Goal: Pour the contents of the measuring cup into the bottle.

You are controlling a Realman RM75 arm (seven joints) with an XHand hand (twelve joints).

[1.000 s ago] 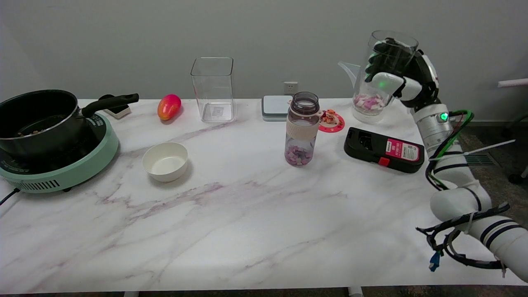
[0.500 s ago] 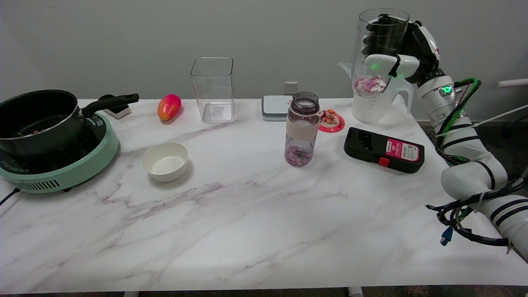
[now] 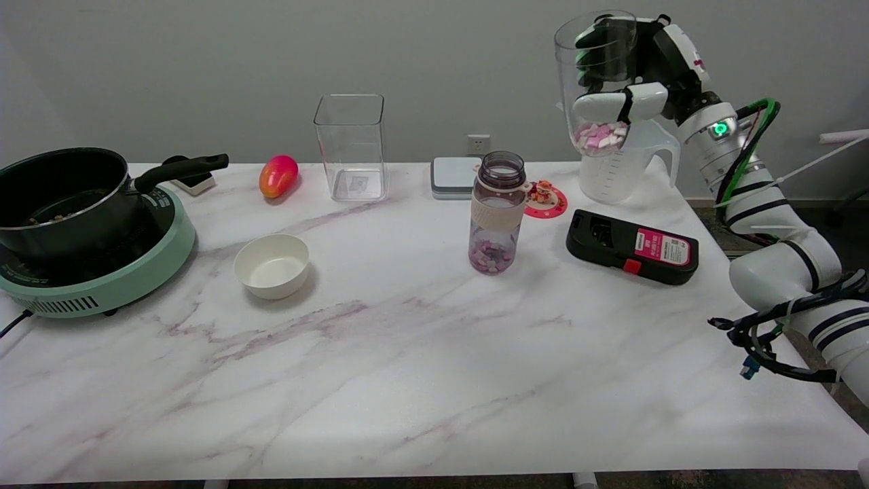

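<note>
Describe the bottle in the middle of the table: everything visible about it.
The bottle stands upright on the marble table, left of the black case. It is clear, purple-tinted plastic with a wide, open, threaded mouth, no cap on it, and a pale cream band around its upper body. Small pink, purple and white pieces lie at its bottom. Nothing touches it but the table.

The right arm (image 3: 760, 224) is built of glossy white rounded segments ringed with black bands. Black cables, one green, run along it, tied with white zip ties; a blue plug dangles. A green light glows at the wrist. The hand (image 3: 635, 75) is black with white shells.
</note>
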